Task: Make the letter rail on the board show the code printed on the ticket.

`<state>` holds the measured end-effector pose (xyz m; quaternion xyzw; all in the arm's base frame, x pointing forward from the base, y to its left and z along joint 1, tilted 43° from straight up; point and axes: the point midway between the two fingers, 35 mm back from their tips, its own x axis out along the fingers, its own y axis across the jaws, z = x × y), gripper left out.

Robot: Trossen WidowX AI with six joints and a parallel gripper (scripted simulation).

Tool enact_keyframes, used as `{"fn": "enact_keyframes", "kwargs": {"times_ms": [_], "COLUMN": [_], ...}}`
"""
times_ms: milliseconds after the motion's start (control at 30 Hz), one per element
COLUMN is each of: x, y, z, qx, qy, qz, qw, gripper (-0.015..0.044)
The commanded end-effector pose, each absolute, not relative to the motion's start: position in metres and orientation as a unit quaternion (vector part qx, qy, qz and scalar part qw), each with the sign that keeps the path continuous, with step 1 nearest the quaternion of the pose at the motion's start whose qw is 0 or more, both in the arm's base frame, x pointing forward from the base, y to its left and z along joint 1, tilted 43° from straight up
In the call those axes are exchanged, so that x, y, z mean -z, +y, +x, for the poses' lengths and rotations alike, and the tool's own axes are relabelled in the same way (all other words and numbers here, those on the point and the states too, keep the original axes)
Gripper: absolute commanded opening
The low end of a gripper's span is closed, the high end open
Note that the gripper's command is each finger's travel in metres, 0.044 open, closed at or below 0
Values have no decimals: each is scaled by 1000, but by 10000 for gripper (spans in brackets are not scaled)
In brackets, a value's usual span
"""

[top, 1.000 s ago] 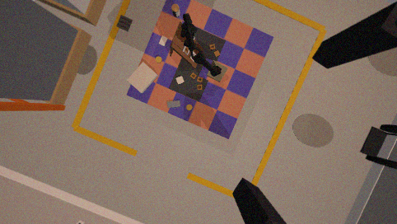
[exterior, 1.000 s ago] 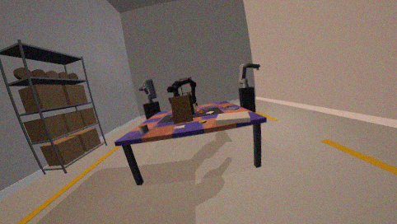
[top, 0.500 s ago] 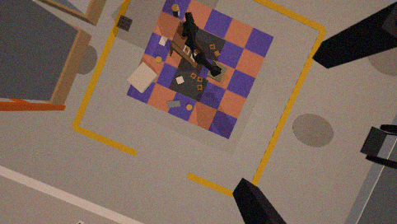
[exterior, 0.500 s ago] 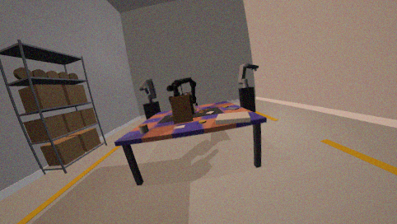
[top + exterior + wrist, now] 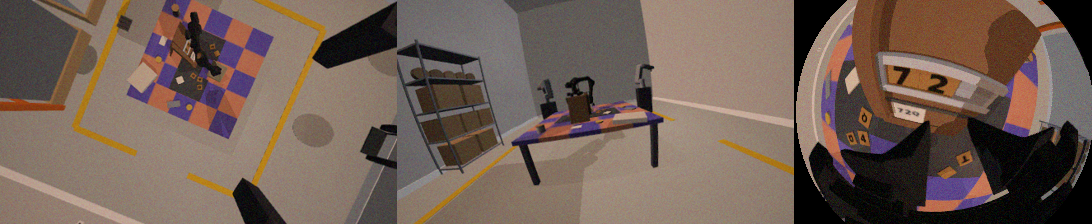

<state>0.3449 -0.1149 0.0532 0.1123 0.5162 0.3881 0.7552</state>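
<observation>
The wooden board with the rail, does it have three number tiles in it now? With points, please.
No, the rail (image 5: 944, 54) holds only two tiles, a 7 (image 5: 900, 76) and a 2 (image 5: 937, 84).

Checkered table (image 5: 239, 83) (image 5: 590, 131), loose letter tiles (image 5: 199, 79) (image 5: 863, 138), white block (image 5: 179, 80) (image 5: 852, 80)
</observation>
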Motion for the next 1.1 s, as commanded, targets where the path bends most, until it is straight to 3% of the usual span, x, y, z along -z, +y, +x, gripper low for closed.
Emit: {"fn": "enact_keyframes", "kwargs": {"times_ms": [0, 200, 467, 1067], "x": [-86, -119, -139, -139], "y": [-126, -129, -124, -124], "z": [311, 270, 239, 239], "qx": [-447, -462, -436, -435], "qy": [384, 225, 109, 107], "qz": [-29, -227, -401, -403], "qw": [808, 827, 798, 798], "gripper": [289, 440, 440, 440]}}
